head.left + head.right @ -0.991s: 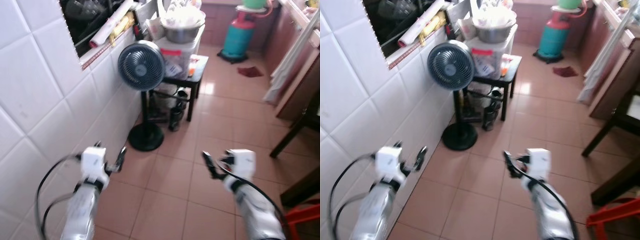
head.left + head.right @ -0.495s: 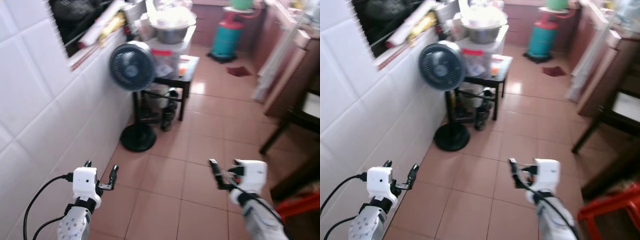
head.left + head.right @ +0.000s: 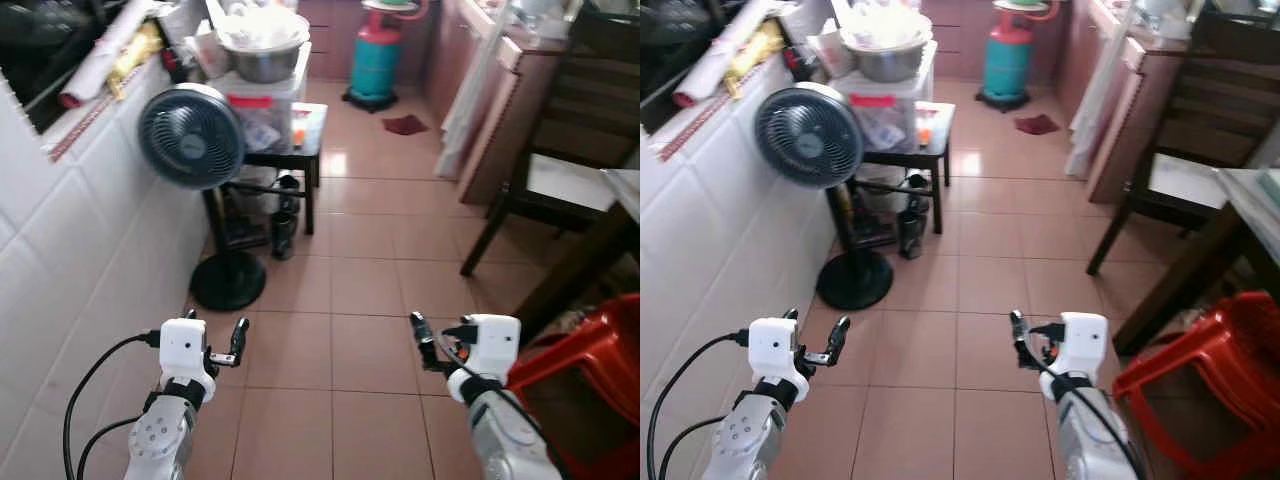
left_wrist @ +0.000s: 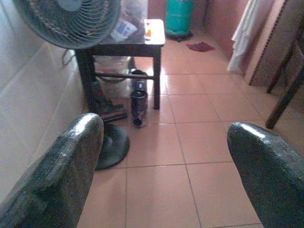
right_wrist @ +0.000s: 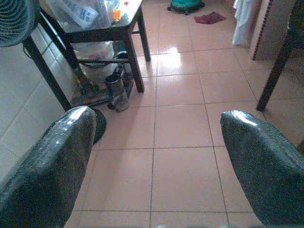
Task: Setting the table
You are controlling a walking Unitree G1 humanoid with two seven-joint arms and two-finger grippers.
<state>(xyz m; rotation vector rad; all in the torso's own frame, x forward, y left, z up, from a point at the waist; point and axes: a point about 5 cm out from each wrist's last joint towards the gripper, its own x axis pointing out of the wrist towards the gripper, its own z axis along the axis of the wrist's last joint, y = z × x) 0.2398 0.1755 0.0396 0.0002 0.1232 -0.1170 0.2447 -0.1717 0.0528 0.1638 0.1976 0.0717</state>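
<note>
Here, both arms are raised over the tiled floor (image 3: 340, 300). Left gripper (image 4: 161, 156) has its fingers spread wide, holding nothing; right gripper (image 5: 154, 156) likewise wide apart and empty. By the white tiled wall (image 3: 70, 230) stands a pedestal fan (image 3: 192, 137). Behind it, a small dark side table (image 3: 300, 150) carries a clear plastic bin (image 3: 260, 118) with packets inside, and on the bin a metal bowl (image 3: 262, 55) heaped with white items, unclear what. A green gas cylinder (image 3: 377, 55) stands farther back. At right: dark wooden chair (image 3: 560, 180), dining table edge (image 3: 1252, 205), red plastic stool (image 3: 1210, 375).
</note>
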